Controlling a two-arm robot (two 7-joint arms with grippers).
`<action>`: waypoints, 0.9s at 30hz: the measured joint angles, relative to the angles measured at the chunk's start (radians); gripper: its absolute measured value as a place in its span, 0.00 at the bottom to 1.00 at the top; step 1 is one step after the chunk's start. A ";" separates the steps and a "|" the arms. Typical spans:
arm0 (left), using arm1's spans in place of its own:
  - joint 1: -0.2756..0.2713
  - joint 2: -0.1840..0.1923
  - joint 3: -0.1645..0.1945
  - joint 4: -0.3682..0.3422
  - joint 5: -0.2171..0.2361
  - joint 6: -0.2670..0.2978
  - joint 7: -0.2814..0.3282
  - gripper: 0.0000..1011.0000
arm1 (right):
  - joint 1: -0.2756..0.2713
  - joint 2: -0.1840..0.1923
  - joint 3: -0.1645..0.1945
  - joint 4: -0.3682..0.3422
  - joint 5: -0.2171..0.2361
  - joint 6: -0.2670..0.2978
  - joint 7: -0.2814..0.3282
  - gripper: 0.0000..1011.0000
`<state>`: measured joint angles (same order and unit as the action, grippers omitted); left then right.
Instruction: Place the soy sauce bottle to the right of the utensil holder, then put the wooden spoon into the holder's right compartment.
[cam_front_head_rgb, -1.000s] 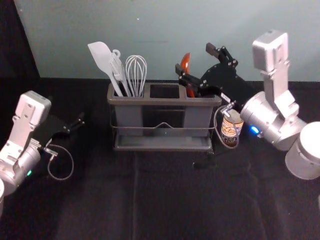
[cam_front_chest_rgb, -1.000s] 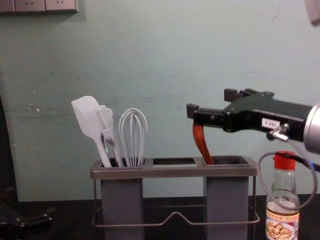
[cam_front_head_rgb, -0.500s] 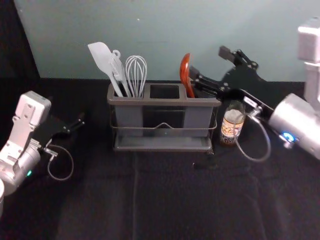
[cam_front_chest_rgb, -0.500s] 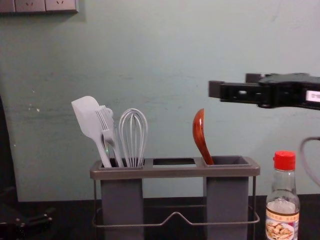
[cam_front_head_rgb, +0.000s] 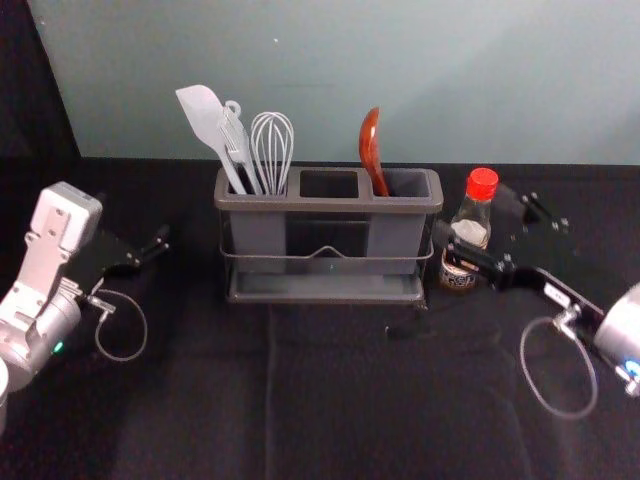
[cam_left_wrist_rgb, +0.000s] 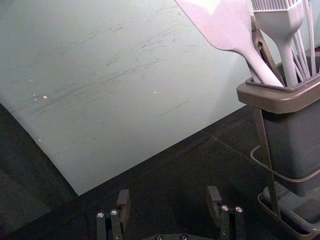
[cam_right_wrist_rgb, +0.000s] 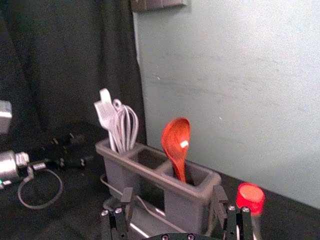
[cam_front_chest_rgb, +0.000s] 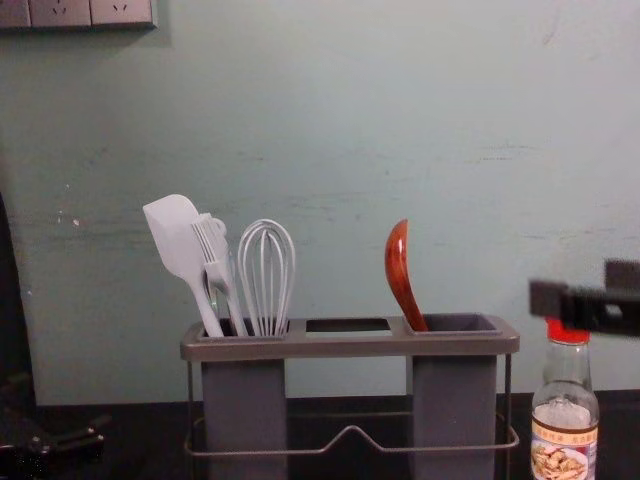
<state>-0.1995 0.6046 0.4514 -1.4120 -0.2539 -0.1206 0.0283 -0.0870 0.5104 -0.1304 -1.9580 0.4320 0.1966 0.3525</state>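
Observation:
The wooden spoon (cam_front_head_rgb: 370, 150) leans in the right compartment of the utensil holder (cam_front_head_rgb: 330, 203), bowl end up; the spoon (cam_right_wrist_rgb: 176, 145) stands free of any gripper in the right wrist view. Right of the holder, the soy sauce bottle (cam_front_head_rgb: 470, 225) is upright with its red cap on. My right gripper (cam_front_head_rgb: 475, 216) is open and empty around the bottle's level in the head view; in the chest view the gripper (cam_front_chest_rgb: 582, 284) overlaps the cap. Its own wrist view shows the gripper (cam_right_wrist_rgb: 173, 200) with fingers apart. My left gripper (cam_front_head_rgb: 152, 250), parked at the left, is open in its wrist view (cam_left_wrist_rgb: 168, 200).
A white spatula (cam_front_head_rgb: 203, 115), a brush (cam_front_head_rgb: 237, 140) and a whisk (cam_front_head_rgb: 272, 150) stand in the holder's left compartment. The wall (cam_front_chest_rgb: 330, 120) rises behind the dark table (cam_front_head_rgb: 330, 400). A dark curtain (cam_right_wrist_rgb: 65, 65) hangs at the left.
My right gripper has let go of the spoon, withdrawn to the right and come down beside the bottle. The spoon stays leaning in the compartment. The left arm has not moved.

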 joint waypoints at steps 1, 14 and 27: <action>0.000 0.000 0.000 0.000 0.000 0.000 0.000 0.99 | -0.009 0.004 0.002 0.000 -0.001 -0.004 -0.005 0.99; 0.000 0.000 0.000 0.000 0.000 0.000 0.000 0.99 | -0.079 0.022 -0.005 0.078 -0.032 -0.066 -0.042 0.99; 0.000 0.000 0.000 0.000 0.000 0.000 0.000 0.99 | -0.064 0.004 -0.038 0.168 -0.138 -0.130 -0.050 0.99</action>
<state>-0.1995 0.6047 0.4514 -1.4120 -0.2539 -0.1206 0.0283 -0.1508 0.5145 -0.1688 -1.7901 0.2937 0.0665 0.3023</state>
